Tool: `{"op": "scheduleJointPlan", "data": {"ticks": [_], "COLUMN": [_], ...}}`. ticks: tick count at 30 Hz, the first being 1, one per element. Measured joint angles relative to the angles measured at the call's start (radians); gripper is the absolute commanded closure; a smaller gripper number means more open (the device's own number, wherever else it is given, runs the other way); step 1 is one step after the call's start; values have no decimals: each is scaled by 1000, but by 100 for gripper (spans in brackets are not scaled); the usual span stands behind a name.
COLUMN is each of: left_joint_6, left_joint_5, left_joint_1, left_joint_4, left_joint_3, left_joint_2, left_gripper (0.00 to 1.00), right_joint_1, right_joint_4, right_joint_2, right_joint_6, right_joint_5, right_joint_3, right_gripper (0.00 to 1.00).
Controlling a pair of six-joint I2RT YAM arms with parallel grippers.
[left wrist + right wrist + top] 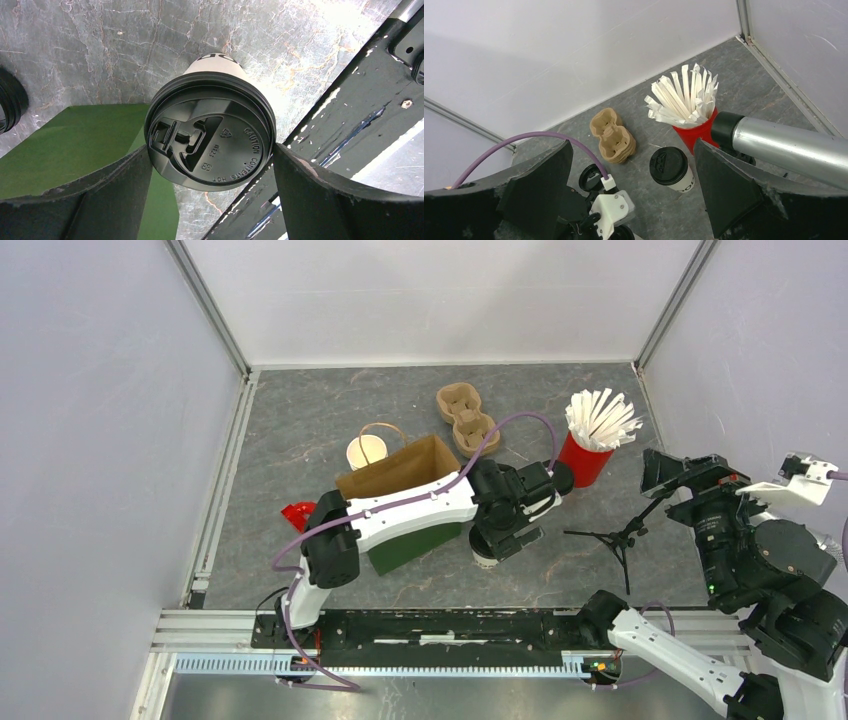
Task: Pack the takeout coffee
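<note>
Takeout coffee [210, 140] is being straddled at lid height by left gripper [210, 147], jaws spread, clamp not confirmable. It is standing at 4 o'clock of the bag [395, 472]. Right gripper [633, 146] is being held spread, empty. Risk: only the lid rim being pinched, so the lid being popped or the cup tipped on lift.

- The right claw [632, 150] gapes wide above the grey desk [744, 90].
- The takeout coffee [670, 167] stands upright, black lid on, just beside a red cup [694, 134] of white straws [684, 100].
- Stacked brown cup carriers [612, 137] lie farther back, near the wall [574, 55].
</note>
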Motion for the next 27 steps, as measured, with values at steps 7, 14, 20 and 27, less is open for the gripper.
{"op": "scheduleJointPlan", "data": {"ticks": [7, 14, 20, 27], "left_joint_6": [-1, -4, -38, -94], "left_joint_5": [-1, -53, -143, -200], "left_joint_1": [0, 0, 31, 165], "left_joint_4": [-42, -103, -113, -92], "left_joint_3": [47, 180, 259, 267], "left_joint_2": [-14, -122, -301, -509], "left_gripper": [25, 26, 29, 31], "right_joint_1": [0, 0, 0, 0], "right_joint_4": [-4, 12, 89, 206], "right_joint_2": [3, 34, 75, 109], "right_joint_6": [0, 18, 32, 40], "right_joint_5": [-35, -143, -257, -325], "right_joint_3": [-16, -78, -167, -214], "right_gripper": [3, 1, 5, 8]}}
